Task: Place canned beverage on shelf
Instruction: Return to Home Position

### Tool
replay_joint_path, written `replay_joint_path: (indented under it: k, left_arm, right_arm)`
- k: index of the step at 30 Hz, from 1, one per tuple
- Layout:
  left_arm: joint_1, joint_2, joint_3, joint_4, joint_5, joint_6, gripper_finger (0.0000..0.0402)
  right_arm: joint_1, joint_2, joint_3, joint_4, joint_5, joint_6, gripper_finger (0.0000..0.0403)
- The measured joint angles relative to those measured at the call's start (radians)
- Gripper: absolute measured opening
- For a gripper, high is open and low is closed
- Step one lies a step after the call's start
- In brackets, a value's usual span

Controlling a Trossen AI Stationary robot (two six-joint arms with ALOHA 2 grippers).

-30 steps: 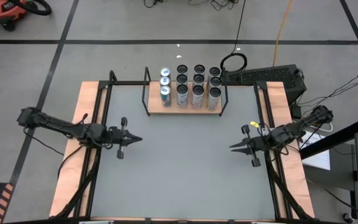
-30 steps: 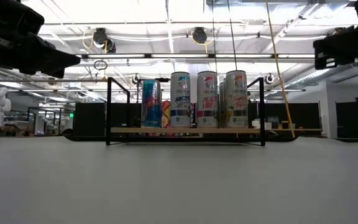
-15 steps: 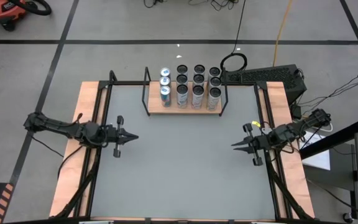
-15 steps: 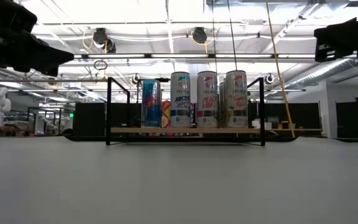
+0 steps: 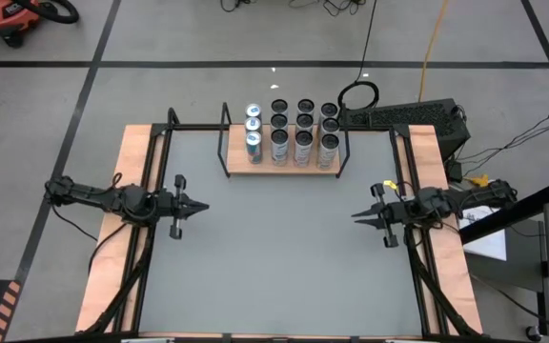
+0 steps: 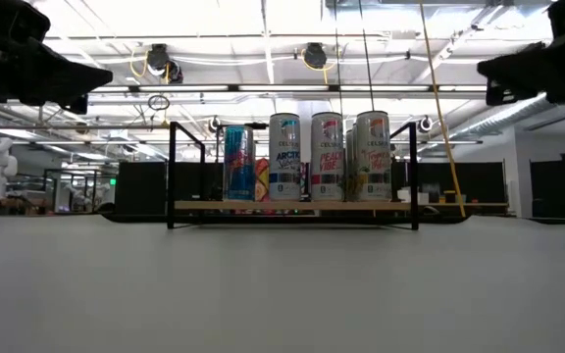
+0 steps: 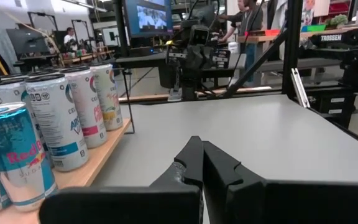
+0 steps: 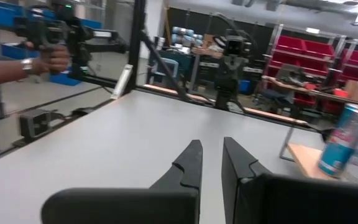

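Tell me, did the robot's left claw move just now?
Yes. The left gripper has pulled back toward the table's left wooden edge, away from the table's middle, while the shelf stayed put.

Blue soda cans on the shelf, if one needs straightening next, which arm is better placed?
Left, probably. The blue soda cans stand at the left end of the shelf, on the side of the left gripper, which holds nothing. The right gripper would have to reach past the silver cans beside them.
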Motion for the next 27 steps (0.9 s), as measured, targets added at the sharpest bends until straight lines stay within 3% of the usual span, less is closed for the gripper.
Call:
replay_joint_path:
  k: [14,27]
  left_arm:
    - [0.0,0.0,0.0,-0.003,0.0,-0.001,0.0001]
    - [0.0,0.0,0.0,-0.005,-0.002,0.003,0.0001]
  right_arm:
    - [-0.165,0.0,0.0,0.003,-0.074,0.0,0.0]
    - [-0.173,0.0,0.0,-0.002,-0.076,0.046,0.0]
